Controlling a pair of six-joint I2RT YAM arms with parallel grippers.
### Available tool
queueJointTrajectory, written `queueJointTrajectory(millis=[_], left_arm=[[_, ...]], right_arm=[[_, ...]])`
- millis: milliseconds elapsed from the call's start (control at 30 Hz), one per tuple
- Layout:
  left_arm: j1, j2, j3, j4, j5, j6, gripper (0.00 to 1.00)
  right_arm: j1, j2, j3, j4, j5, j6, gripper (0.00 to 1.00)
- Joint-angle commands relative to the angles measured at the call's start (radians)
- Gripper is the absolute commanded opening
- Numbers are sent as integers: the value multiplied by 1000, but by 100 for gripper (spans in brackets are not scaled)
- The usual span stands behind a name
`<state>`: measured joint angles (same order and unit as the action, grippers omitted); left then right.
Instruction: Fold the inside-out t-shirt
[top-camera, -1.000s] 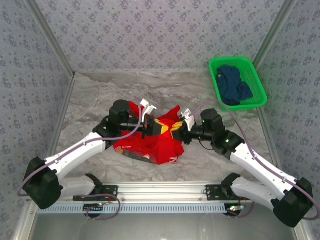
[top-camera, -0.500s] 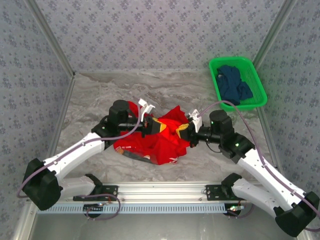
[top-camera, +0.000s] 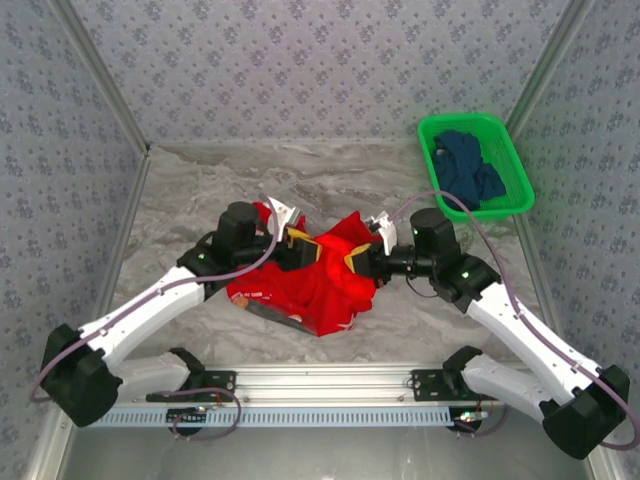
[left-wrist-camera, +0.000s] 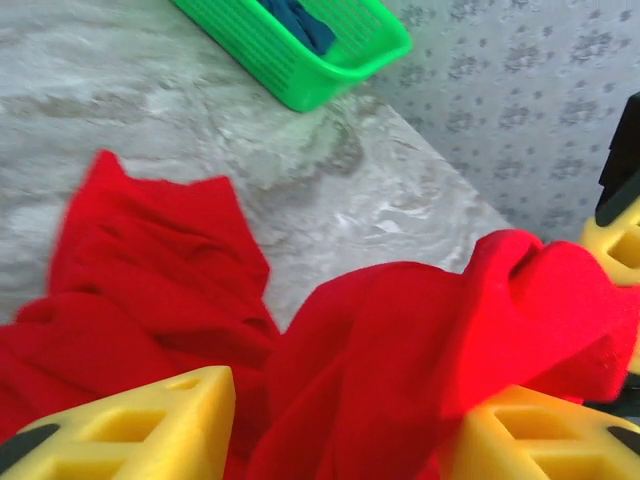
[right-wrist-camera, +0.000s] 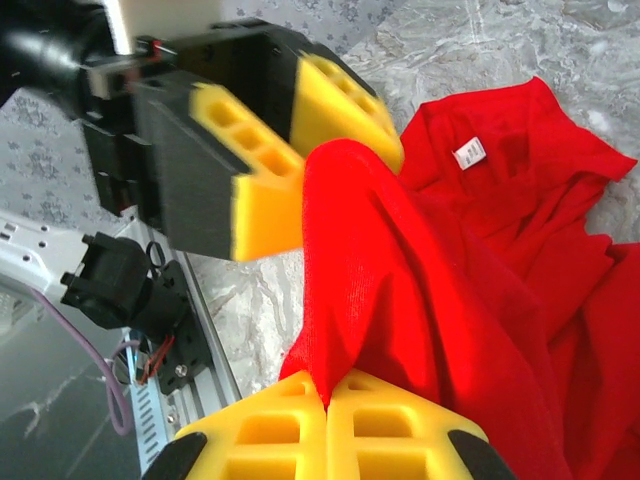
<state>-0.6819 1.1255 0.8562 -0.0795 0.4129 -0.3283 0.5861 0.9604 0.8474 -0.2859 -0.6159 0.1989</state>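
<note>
The inside-out t-shirt (top-camera: 315, 285) lies crumpled and bright red at the middle of the marble table, a white label (right-wrist-camera: 468, 152) showing on it. My right gripper (top-camera: 368, 262) sits at its right side and is shut on a raised fold of the red cloth (right-wrist-camera: 360, 300), pinched between the yellow pads (right-wrist-camera: 400, 420). My left gripper (top-camera: 298, 245) faces it from the left. Its jaws stand apart, and the same fold (left-wrist-camera: 400, 340) drapes loosely between the two yellow fingers (left-wrist-camera: 130, 425).
A green basket (top-camera: 510, 140) at the back right holds a dark navy garment (top-camera: 468, 170). Patterned walls close in the table on three sides. An aluminium rail (top-camera: 320, 385) runs along the near edge.
My left gripper has opened and let go of the cloth fold. The right gripper closed on the fold and has shifted slightly, its elbow swinging out.
</note>
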Motion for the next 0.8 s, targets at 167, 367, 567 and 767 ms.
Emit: queueJointTrajectory(millis=[167,367,567,767], left_arm=[[-114,-123,31,-141,-128,104,56],[-190,-25,89,-167,-2,136,45],[-217,60,140,-203,-86,178,56],[-221,104,161,-191,-36,194,47]], right_arm=[[-35,32,18,131,-61,157,0],[-52,37,10,165,-77,195,0],[-55,41,10,169,-81,202,0],[-58,34,1,171,-79,206,0]])
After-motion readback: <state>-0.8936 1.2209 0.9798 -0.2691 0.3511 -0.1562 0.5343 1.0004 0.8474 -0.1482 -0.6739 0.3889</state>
